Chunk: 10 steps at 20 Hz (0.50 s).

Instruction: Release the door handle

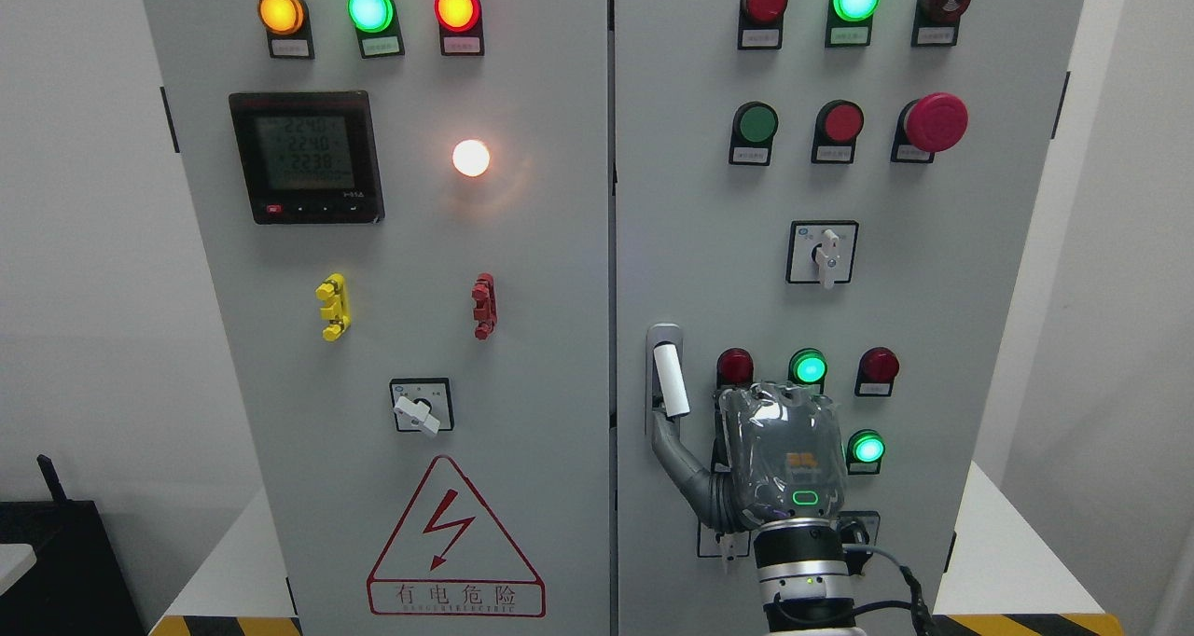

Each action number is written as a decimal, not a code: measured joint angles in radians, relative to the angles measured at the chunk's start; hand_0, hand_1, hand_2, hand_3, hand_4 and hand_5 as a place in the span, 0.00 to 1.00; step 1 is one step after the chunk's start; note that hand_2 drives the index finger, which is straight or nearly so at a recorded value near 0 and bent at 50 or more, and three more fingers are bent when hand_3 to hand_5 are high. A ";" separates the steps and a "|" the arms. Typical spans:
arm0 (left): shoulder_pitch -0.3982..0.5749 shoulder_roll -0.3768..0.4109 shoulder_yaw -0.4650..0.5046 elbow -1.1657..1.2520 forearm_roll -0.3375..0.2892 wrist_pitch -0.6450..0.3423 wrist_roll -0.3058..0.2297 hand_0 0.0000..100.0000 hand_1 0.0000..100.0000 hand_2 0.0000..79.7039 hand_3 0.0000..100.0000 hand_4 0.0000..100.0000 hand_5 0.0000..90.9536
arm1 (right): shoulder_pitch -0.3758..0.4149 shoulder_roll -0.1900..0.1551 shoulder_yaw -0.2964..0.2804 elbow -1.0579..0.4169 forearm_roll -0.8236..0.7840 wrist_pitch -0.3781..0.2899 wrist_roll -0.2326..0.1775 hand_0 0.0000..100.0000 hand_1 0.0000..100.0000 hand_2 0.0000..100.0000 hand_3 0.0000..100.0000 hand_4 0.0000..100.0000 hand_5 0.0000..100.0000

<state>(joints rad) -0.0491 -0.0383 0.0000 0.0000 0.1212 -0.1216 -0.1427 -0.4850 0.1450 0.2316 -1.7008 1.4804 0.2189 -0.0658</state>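
Observation:
The door handle (670,380) is a white lever set in a grey recess at the left edge of the cabinet's right door (933,319); it stands nearly upright, tilted slightly. My right hand (782,449), wrapped in clear plastic, comes up from the bottom edge just right of the handle, with its back facing me. Its grey thumb (679,463) stretches up and left, and its tip reaches the handle's lower end. The other fingers (774,398) point toward the door and are not wrapped around the handle. Both doors look closed. My left arm does not show.
The right door carries indicator lamps, push buttons, a red mushroom stop button (936,121) and a rotary switch (825,254); some sit directly behind my hand. The left door (392,300) has a meter, lamps, a rotary switch and a warning triangle. White walls flank the cabinet.

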 measured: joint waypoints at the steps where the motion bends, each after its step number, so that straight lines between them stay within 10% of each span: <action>1: 0.000 0.000 0.000 0.000 0.000 0.000 0.000 0.12 0.39 0.00 0.00 0.00 0.00 | 0.000 0.000 0.000 -0.001 0.000 0.000 0.000 0.39 0.09 1.00 1.00 1.00 0.98; 10: 0.000 0.000 0.000 0.000 0.000 0.000 0.000 0.12 0.39 0.00 0.00 0.00 0.00 | 0.001 -0.001 -0.005 -0.006 -0.001 0.000 0.000 0.39 0.10 1.00 1.00 1.00 0.98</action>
<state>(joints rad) -0.0491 -0.0383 0.0000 0.0000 0.1212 -0.1216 -0.1427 -0.4835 0.1436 0.2270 -1.7069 1.4796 0.2189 -0.0658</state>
